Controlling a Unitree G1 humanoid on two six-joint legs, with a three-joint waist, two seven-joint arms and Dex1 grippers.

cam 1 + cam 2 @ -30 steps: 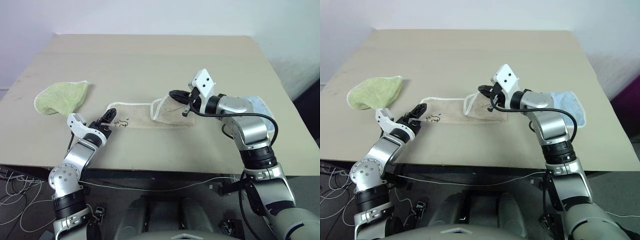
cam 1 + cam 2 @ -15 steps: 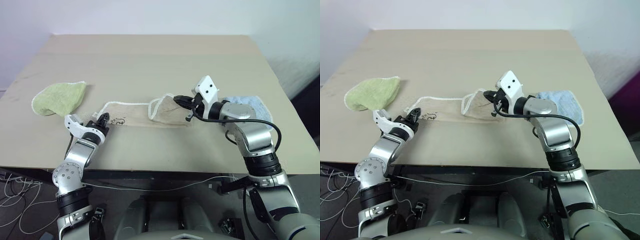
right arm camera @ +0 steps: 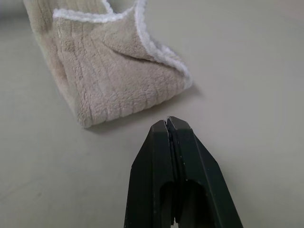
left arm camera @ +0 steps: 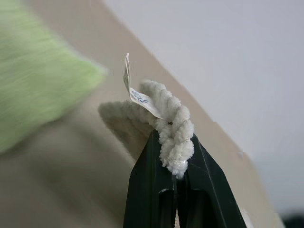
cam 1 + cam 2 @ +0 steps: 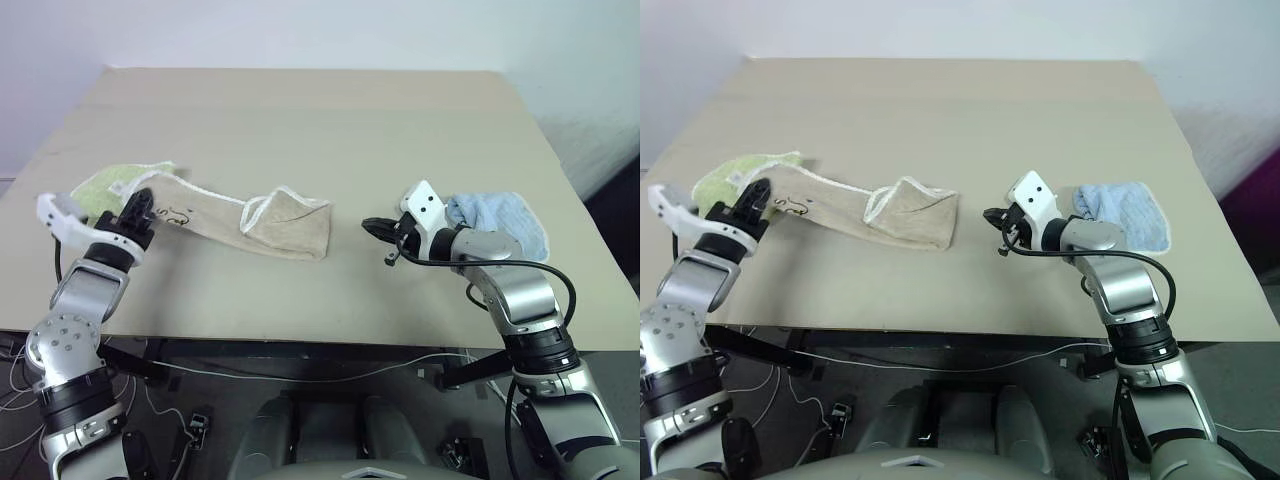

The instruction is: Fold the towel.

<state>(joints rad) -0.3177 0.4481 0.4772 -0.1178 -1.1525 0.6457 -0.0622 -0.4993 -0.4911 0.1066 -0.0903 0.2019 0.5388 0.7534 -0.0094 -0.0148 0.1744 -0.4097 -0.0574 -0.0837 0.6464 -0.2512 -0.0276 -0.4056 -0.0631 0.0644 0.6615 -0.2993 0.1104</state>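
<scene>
Head view: the left gripper [image 5: 138,205] lifts one end of the towel [image 5: 270,222] over the green cloth [image 5: 100,186] — the rest lies bunched on the table [image 5: 320,120]. Left wrist view: fingers pinched on its corded edge [image 4: 173,133]. Right wrist view: the right gripper [image 3: 166,124] is closed, empty, near the towel's folded end.

the towel [image 5: 255,220], a beige terry cloth with white corded edging, is stretching in a long band across the near left part of the tabletop, its right end lying bunched and folded over on itself so the white edge is forming a loop on top. its left end, bearing a small dark embroidered mark, is lifting off the surface and overlapping the near edge of a green cloth there. in the left wrist view the thick white corded corner [image 4: 172,129] is sticking up with a small white tag hanging from it.
</scene>
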